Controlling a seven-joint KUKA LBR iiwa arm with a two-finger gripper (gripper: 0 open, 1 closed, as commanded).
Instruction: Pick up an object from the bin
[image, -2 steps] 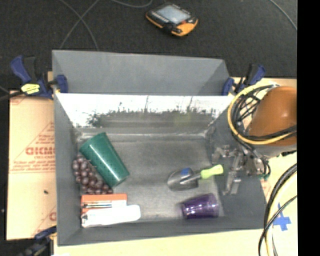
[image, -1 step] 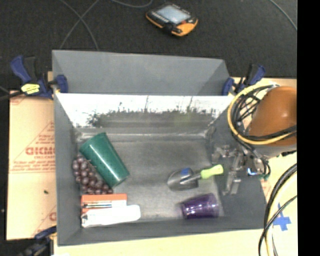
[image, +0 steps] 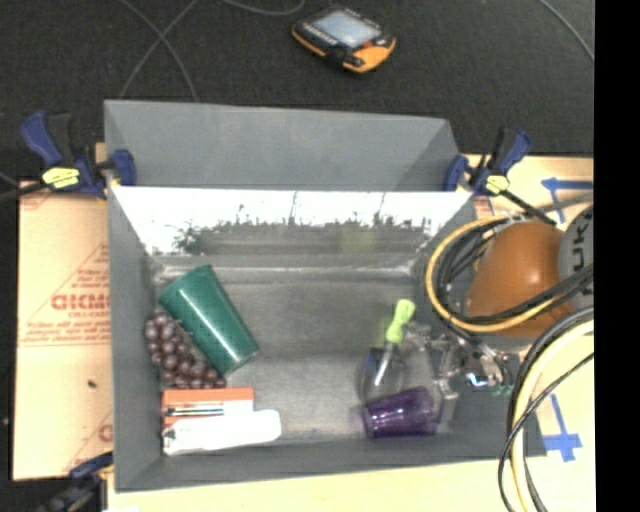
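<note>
Purple cup (image: 400, 413), translucent and lying on its side in the lower right corner of the bin (image: 300, 345), sits just beside the claw (image: 452, 372), to its lower left. Contact between them cannot be confirmed. Whether the claw is open or closed cannot be told amid the metalwork and cables there, and nothing is seen held.

Judgement: this is the approach step, with no grasp made yet. The next move calls for centring over the cup's body before closing, since a round wall may roll.

A green-handled tool (image: 398, 322) lies just left of the claw, above the cup. Well apart on the left are a green cup (image: 210, 318), a grape cluster (image: 175, 350) and an orange-and-white item (image: 215, 418).
</note>
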